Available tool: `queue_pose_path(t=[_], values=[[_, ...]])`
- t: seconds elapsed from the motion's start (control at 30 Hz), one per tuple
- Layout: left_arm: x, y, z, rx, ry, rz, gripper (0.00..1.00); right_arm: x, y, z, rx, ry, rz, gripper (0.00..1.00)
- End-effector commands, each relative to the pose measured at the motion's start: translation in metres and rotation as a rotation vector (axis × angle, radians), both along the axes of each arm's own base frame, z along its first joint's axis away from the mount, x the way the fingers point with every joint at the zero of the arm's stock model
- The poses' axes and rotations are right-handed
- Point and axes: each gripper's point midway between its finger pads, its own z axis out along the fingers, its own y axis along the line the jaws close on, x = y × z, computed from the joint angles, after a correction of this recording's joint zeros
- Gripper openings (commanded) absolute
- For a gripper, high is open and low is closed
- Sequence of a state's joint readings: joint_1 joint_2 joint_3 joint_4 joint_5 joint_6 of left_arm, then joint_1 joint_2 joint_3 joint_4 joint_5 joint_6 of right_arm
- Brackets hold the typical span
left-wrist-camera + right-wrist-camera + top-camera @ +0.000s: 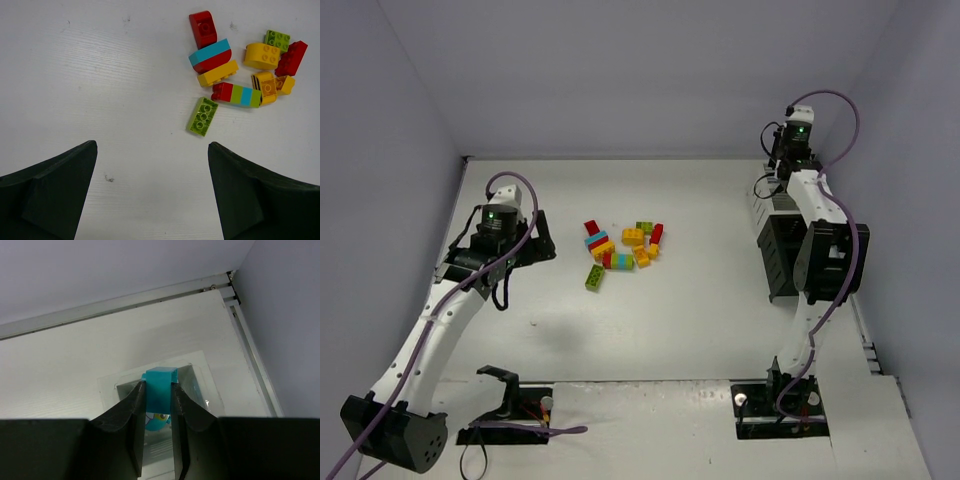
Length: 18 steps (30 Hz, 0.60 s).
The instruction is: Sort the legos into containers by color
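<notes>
1. R arm: right gripper (158, 390) is clenched on a cyan brick (160, 376), which sits pinched between the finger pads with its top poking past the tips.
2. Right below the jaws is the white container (202, 377), with a cyan oval piece (156, 421) already inside, so I judge the colour match OK.
3. To do the drop well, I'd stay centred over the bin, go lower if poss., let go slowly, then lift straight up and avoid the walls.
4. L arm: left gripper (151, 145) is released wide, w/ nothing in it. A green brick (202, 116) lies just ahead of the jaws, nearer the R finger.
5. Count, the pile beyond that brick, approx.: 2 red, 2 yellow, 2 orange-ish, 1 more green, 1 cyan-on-red stack, 1 red/green/cyan/green strip.
6. Bins: 1 white; black containers (782, 262) are half hidden by the R arm, so I can't tell the no.
</notes>
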<state>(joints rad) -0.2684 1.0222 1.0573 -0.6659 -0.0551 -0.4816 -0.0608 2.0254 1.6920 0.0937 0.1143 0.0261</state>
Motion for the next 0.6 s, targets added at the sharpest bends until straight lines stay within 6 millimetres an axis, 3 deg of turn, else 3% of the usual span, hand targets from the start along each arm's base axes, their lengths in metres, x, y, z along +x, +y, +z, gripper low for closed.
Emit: queue_pose_path(t=[0.0,0.23,0.3,0.33,0.37,0.43,0.47,0.57], values=[[0.021,-0.007,0.036,-0.029,-0.118,-0.011,0.85,0.006,-0.002,0.027,0.043,-0.096,-0.006,0.01],[0.026,-0.008,0.037,-0.023,-0.114,-0.015,0.85,-0.005,-0.001,0.016,0.069,-0.068,-0.027,0.03],[0.027,-0.009,0.035,-0.022,-0.111,-0.017,0.85,-0.01,0.002,0.011,0.08,-0.054,-0.017,0.1],[0.027,-0.009,0.035,-0.024,-0.113,-0.018,0.85,-0.012,0.004,0.015,0.081,-0.058,-0.01,0.14],[0.027,-0.01,0.035,-0.025,-0.111,-0.021,0.85,-0.014,0.007,0.014,0.085,-0.055,0.003,0.28],[0.027,-0.011,0.034,-0.026,-0.109,-0.025,0.85,-0.019,0.01,0.021,0.081,-0.059,0.013,0.39],[0.027,-0.01,0.035,-0.025,-0.112,-0.027,0.85,-0.019,0.011,0.024,0.078,-0.064,0.017,0.49],[0.026,-0.01,0.036,-0.025,-0.115,-0.029,0.85,-0.023,0.024,0.044,0.079,-0.089,0.022,0.59]])
